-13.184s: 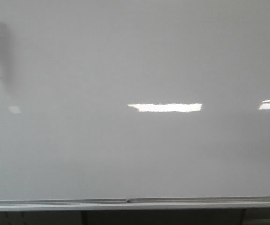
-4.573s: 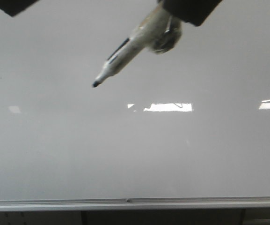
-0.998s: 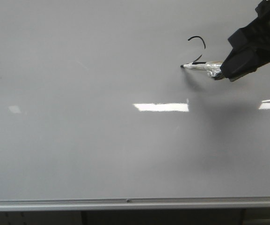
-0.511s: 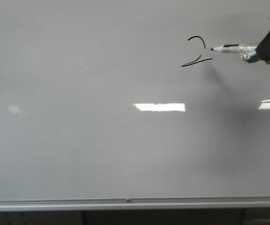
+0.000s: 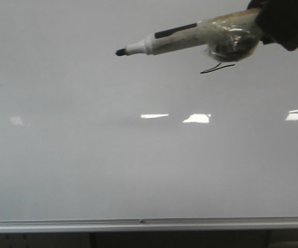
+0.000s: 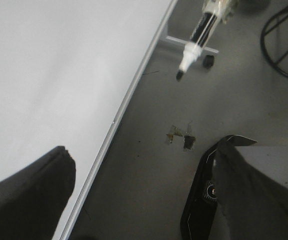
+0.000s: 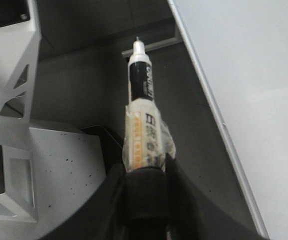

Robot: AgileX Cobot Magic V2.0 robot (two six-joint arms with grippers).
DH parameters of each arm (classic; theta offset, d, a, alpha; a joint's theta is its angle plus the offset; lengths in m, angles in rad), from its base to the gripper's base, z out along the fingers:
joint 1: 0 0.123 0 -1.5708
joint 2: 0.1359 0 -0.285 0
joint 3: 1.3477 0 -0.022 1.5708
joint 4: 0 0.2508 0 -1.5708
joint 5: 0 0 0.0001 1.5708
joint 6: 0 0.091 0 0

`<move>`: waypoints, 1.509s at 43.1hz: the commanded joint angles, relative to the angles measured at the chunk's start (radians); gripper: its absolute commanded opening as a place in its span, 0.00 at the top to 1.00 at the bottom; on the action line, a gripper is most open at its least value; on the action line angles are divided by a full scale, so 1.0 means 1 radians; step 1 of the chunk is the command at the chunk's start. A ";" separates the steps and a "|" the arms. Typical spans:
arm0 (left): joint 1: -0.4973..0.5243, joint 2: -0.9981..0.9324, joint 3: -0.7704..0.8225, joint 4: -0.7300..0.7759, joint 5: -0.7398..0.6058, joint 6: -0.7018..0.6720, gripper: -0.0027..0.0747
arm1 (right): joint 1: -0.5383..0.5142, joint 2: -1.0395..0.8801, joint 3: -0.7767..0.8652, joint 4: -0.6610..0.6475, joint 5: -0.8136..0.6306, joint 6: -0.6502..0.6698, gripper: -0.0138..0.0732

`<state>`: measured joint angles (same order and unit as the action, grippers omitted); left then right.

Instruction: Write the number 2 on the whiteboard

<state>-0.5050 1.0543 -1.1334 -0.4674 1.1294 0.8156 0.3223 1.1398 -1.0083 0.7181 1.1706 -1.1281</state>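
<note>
Marker [image 5: 177,40] covering thin black 2 [image 5: 218,67]

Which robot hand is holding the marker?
The right gripper: its fingers are clamped round the taped marker. The left gripper holds nothing, its fingers spread apart.

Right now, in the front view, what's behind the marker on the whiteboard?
Behind the marker on the whiteboard, only the slanted base stroke of the number 2 shows. Its curved top is covered by the marker's taped body and the right gripper.
</note>
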 commanded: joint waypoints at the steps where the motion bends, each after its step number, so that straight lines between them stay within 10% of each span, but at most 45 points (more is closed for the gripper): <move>1: -0.076 0.029 -0.058 -0.055 -0.026 0.026 0.26 | 0.048 -0.024 -0.035 0.033 0.000 -0.021 0.89; 14: -0.277 0.209 -0.129 -0.051 -0.050 0.034 0.26 | 0.055 -0.024 -0.035 0.033 -0.001 -0.021 0.89; 33: -0.303 0.366 -0.170 -0.056 -0.104 0.037 0.27 | 0.055 -0.024 -0.035 0.033 -0.016 -0.021 0.89; 52: -0.303 0.377 -0.170 -0.062 -0.118 0.037 0.80 | 0.055 -0.024 -0.035 0.033 -0.019 -0.021 0.87; 65: -0.299 0.377 -0.170 -0.057 -0.095 0.037 0.91 | 0.042 -0.027 -0.038 -0.034 -0.041 0.029 0.30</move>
<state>-0.8050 1.4622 -1.2703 -0.4917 1.0548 0.8639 0.3756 1.1398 -1.0111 0.6922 1.1476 -1.1342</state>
